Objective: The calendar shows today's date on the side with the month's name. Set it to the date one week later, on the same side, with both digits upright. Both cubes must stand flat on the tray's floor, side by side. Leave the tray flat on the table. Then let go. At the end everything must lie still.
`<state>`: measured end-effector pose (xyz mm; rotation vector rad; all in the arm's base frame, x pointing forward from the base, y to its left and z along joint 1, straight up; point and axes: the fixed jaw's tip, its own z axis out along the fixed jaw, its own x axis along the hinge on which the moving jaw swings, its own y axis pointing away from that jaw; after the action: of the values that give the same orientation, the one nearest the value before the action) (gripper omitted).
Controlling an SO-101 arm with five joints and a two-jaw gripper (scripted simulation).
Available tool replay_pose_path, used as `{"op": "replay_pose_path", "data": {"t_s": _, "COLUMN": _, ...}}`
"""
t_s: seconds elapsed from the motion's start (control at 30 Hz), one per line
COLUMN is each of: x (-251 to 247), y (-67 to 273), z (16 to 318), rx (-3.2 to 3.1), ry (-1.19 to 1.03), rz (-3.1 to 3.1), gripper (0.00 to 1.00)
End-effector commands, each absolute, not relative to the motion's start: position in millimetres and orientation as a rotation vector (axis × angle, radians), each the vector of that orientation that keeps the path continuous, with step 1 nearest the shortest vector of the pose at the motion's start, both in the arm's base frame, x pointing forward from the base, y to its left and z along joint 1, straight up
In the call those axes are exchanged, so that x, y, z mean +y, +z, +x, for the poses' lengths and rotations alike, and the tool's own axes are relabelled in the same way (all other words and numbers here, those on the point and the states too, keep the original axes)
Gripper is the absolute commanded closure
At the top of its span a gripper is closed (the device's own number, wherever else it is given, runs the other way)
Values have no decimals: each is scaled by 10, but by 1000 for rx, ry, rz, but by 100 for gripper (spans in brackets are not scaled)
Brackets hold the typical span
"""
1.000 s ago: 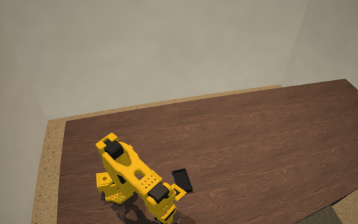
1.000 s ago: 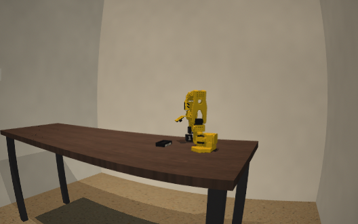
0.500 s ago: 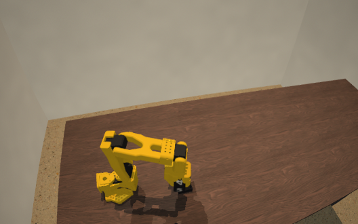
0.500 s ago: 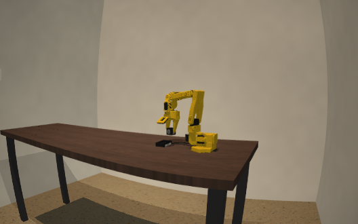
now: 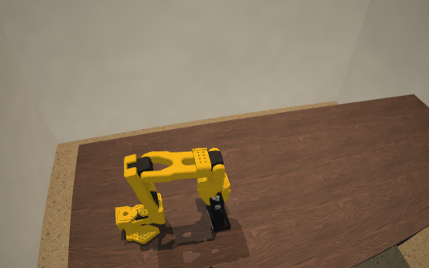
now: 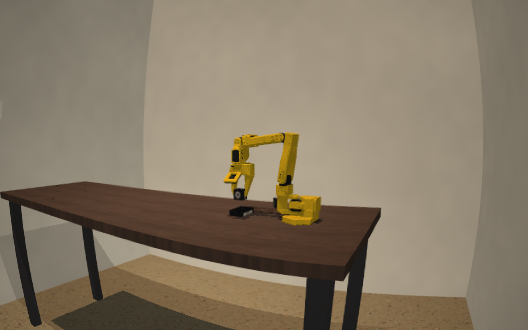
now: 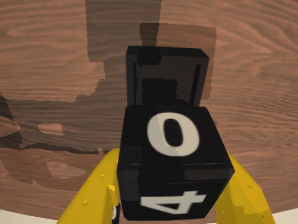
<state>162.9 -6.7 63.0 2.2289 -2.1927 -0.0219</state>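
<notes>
My gripper (image 5: 215,196) (image 6: 240,191) (image 7: 175,167) is shut on a black cube and holds it above the tray. The held cube (image 5: 216,201) (image 6: 239,194) (image 7: 172,162) shows a white 0 on one face and a sideways 4 on the face beside it in the wrist view. The black tray (image 5: 223,229) (image 6: 235,215) (image 7: 167,51) lies flat on the table; the cube hides its nearer part in the wrist view, and the part that shows is empty. The second cube (image 6: 275,202) (image 7: 115,214) stands outside the tray, mostly hidden by the arm and left finger.
The arm's yellow base (image 5: 140,227) (image 6: 301,212) stands on the brown table (image 5: 305,170) (image 6: 165,215), to the left of the tray in the top view and to its right in the exterior view. The arm's shadow falls around the tray.
</notes>
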Motion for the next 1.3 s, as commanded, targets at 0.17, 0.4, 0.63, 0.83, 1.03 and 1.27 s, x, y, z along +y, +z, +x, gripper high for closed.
{"op": "replay_pose_path", "data": {"t_s": 0.17, "x": -44, "y": 688, "z": 1686, "rx": -2207, "ry": 18, "rz": 2251, "gripper": 100}}
{"op": "replay_pose_path", "data": {"t_s": 0.4, "x": -44, "y": 688, "z": 1686, "rx": -2207, "ry": 18, "rz": 2251, "gripper": 100}}
{"op": "replay_pose_path", "data": {"t_s": 0.63, "x": -9, "y": 730, "z": 1713, "rx": -2214, "ry": 35, "rz": 2259, "gripper": 100}}
{"op": "replay_pose_path", "data": {"t_s": 0.83, "x": -9, "y": 730, "z": 1713, "rx": -2214, "ry": 35, "rz": 2259, "gripper": 100}}
{"op": "replay_pose_path", "data": {"t_s": 1.03, "x": -9, "y": 730, "z": 1713, "rx": -2214, "ry": 35, "rz": 2259, "gripper": 100}}
{"op": "replay_pose_path", "data": {"t_s": 1.27, "x": -9, "y": 726, "z": 1714, "rx": -2214, "ry": 35, "rz": 2259, "gripper": 100}}
